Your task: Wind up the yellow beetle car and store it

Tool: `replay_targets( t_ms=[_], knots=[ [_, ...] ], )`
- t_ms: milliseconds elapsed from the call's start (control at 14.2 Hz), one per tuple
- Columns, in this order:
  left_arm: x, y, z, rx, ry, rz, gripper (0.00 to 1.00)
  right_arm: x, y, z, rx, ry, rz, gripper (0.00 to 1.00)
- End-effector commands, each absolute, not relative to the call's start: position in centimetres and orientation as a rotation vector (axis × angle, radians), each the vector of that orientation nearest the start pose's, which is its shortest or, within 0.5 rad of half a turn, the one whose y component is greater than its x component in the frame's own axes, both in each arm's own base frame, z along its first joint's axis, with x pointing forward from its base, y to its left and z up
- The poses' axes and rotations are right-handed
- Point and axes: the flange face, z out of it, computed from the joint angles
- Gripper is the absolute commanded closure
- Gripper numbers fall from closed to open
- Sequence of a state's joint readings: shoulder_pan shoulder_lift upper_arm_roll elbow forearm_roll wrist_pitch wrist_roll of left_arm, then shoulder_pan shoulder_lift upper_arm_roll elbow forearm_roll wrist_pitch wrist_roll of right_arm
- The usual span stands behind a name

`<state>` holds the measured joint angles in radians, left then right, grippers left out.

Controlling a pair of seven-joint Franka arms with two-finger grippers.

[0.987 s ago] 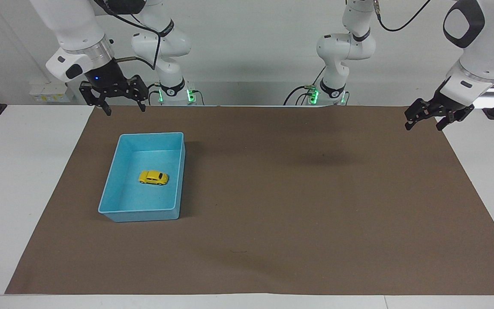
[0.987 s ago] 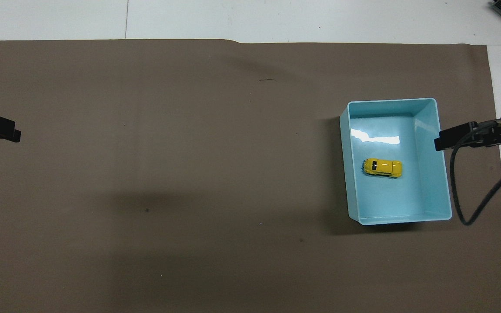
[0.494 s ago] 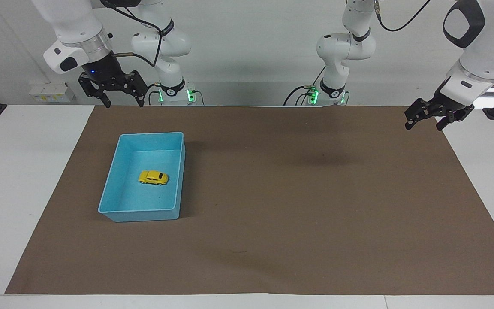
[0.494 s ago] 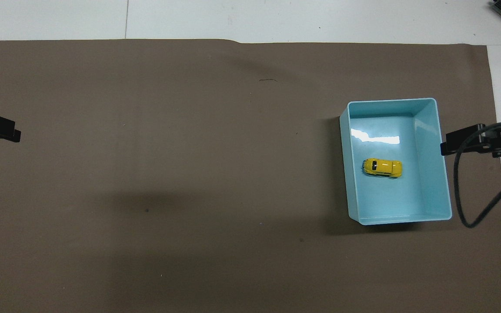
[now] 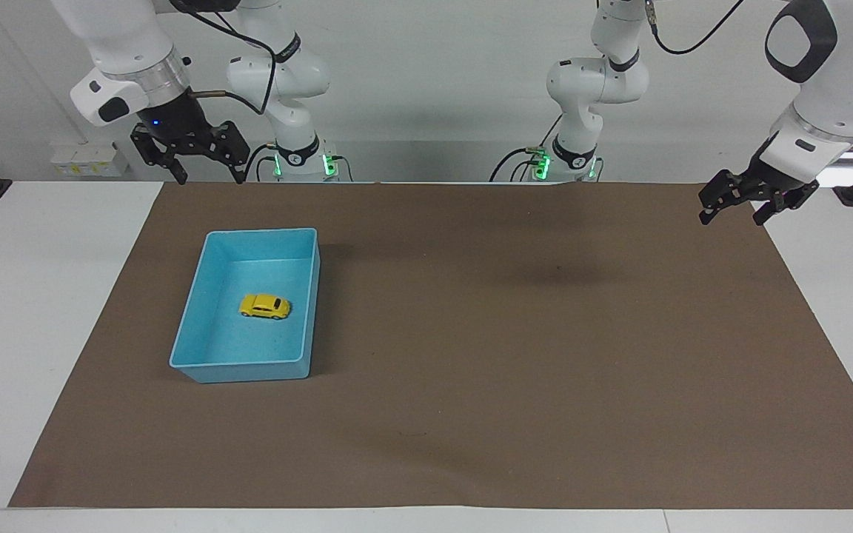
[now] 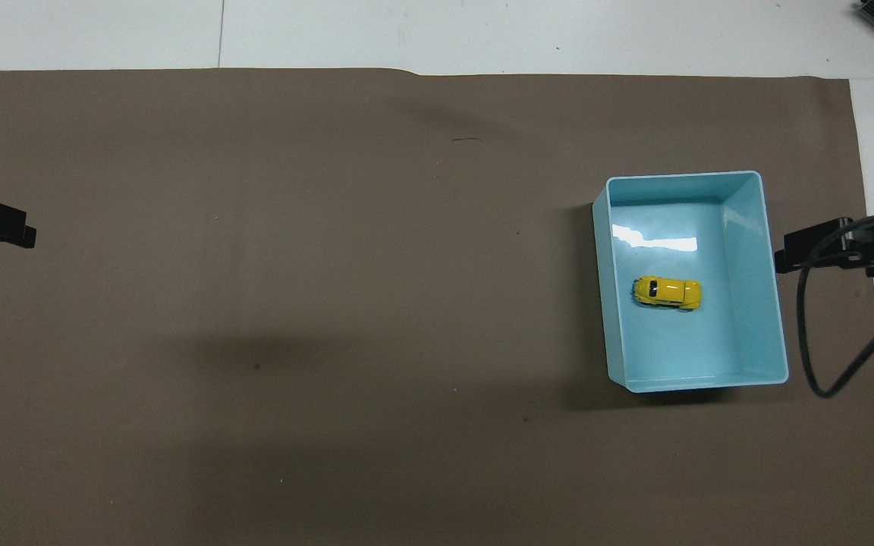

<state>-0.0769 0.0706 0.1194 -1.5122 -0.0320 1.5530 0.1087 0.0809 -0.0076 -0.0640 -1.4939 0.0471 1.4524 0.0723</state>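
Facing view: the yellow beetle car (image 5: 265, 306), rounded body with dark windows, sits on its wheels on the floor of the blue bin (image 5: 197, 311). The bin rests on a brown mat (image 5: 515, 355) over the white desk (image 5: 34, 296), toward the right arm's end. The right pincer (image 5: 208, 176) hangs spread above the mat's edge. The left pincer (image 5: 734, 215) hangs spread, empty.

Overhead view: the car (image 6: 667, 293) lies mid-bin (image 6: 756, 303); only pincer tips show.

White table (image 5: 41, 296), brown mat (image 5: 508, 333), pale wall (image 5: 434, 74)
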Motion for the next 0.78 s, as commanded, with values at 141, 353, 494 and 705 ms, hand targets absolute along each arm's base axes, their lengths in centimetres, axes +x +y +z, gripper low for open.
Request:
replay_targets(
  t_ms=[141,353,494,705],
  knots=[
    [56.7,2.1,61.4,-3.152,0.095,0.051,0.00,53.4,0.6,65.8,-3.149,-0.037,0.058,0.00],
    [56.7,2.0,61.4,-3.152,0.097,0.051,0.00,53.3,0.4,65.9,-3.135,-0.023,0.055,0.00],
    [56.7,2.1,61.4,-3.152,0.095,0.051,0.00,53.3,0.2,65.9,-3.132,-0.011,0.051,0.00],
    [56.7,2.1,61.4,-3.152,0.095,0.051,0.00,53.5,-0.5,65.9,-3.127,0.012,0.036,0.00]
  ],
)
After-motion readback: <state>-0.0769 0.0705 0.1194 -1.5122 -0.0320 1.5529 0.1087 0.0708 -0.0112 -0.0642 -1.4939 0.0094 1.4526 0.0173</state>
